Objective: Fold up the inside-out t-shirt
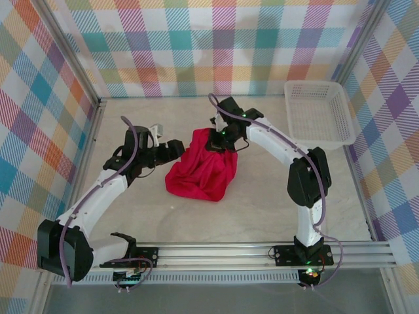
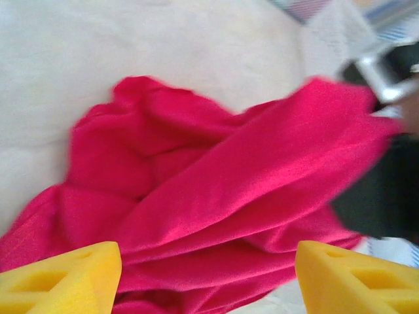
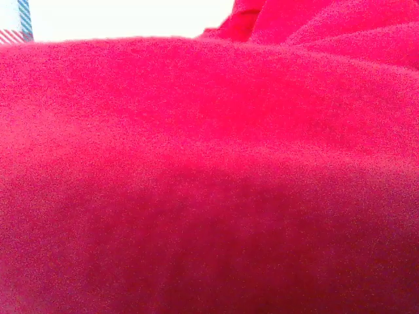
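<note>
- Hidden or unclear: the inside-out t-shirt (image 1: 200, 173) is bunched into a heap, so the collar, sleeves and hem cannot be told apart.
- The fingertips of the right gripper (image 1: 219, 139) are buried in the cloth at the heap's 12 o'clock end. Seen from the right wrist, red fabric lies pressed close and out of focus, with a pale strip at the upper edge.
- The left wrist view is blurred toward 3 o'clock, where a dark arm body and a metallic part meet the cloth; their details are hard to make out.
- Count: one red t-shirt, one white mesh basket (image 1: 314, 83), two arms, two grippers, and two yellow fingers (image 2: 62, 278) at the lower corners of the left wrist view.
- Position: the t-shirt lies near the middle of the table (image 1: 275, 196). The basket stands well apart from it at 2 o'clock, in the far right corner.
- Orientation: the heap's long axis runs roughly from 12 to 6 o'clock, leaning slightly toward 7. It is narrow and drawn up into a peak at 12 and broad at the 6 to 7 o'clock end.
- Right gripper: closed, pinching the peak of the t-shirt.
- Left gripper (image 1: 177, 149): just beside the heap at its 10 o'clock side, with its fingers spread wide and nothing clamped between them. Red folds lie ahead of it.
</note>
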You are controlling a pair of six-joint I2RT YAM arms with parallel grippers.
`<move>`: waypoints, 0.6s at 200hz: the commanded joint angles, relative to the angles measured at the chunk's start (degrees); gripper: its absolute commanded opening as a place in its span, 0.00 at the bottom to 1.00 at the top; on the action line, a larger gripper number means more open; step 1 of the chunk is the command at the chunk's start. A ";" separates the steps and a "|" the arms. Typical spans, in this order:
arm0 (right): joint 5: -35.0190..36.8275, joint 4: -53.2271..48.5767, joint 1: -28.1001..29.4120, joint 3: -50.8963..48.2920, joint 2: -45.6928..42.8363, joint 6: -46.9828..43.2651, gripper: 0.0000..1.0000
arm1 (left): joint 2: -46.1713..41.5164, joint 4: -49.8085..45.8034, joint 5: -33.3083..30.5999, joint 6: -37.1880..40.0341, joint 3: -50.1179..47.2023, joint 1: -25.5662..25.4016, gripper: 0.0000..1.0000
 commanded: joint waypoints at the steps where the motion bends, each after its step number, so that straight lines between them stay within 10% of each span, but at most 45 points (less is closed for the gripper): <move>1: -4.75 3.19 -0.25 -0.36 -2.87 -1.30 0.00 | 3.34 9.15 8.22 1.24 -1.22 -1.56 0.71; 86: -6.53 4.26 -0.24 0.27 -4.03 -0.12 0.00 | 17.56 13.24 10.63 3.33 1.71 -5.29 0.67; 120: -8.22 3.71 -0.24 -0.23 -4.76 -0.36 0.00 | 20.25 6.17 0.46 4.76 7.39 -4.14 0.06</move>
